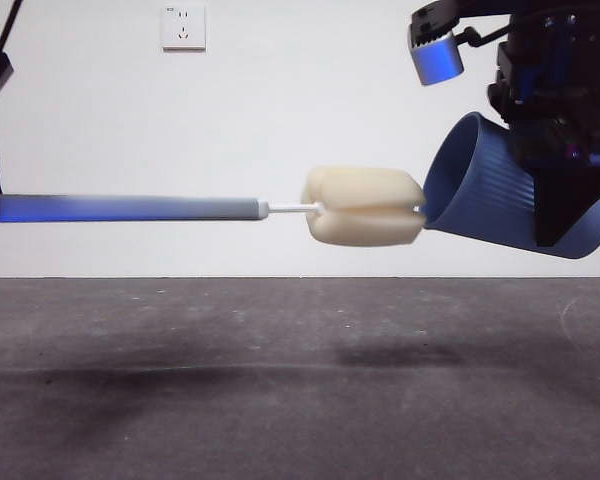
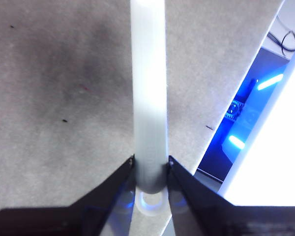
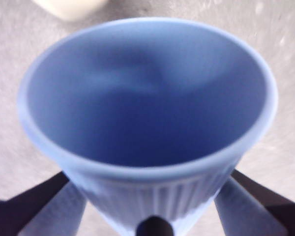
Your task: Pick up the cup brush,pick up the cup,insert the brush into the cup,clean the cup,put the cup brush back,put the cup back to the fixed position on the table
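We hold the cup brush (image 1: 280, 208) level above the counter (image 1: 280, 380), handle to the left, its cream sponge head (image 1: 364, 206) pointing right and close to the cup's rim, not yet inside. The cup (image 1: 500, 195) hangs high at the right, tipped on its side with the mouth facing left toward the sponge.

The left claw (image 2: 151, 169) is closed on the handle's end, jaws pressed on both sides just ahead of the pale loop. The right claw (image 3: 152, 206) is clamped across the cup's ribbed lower wall, one jaw on each side; in its wrist view the sponge shows just beyond the rim.

Handling, as we judge it: the handle looks stiff and light, but gripped at the far end it may sag or swing. The sponge looks soft and should compress on entry. The cup appears to be thin plastic; its ribs aid grip, yet hard squeezing could deform it.

A wall socket (image 1: 183, 27) sits on the far wall.
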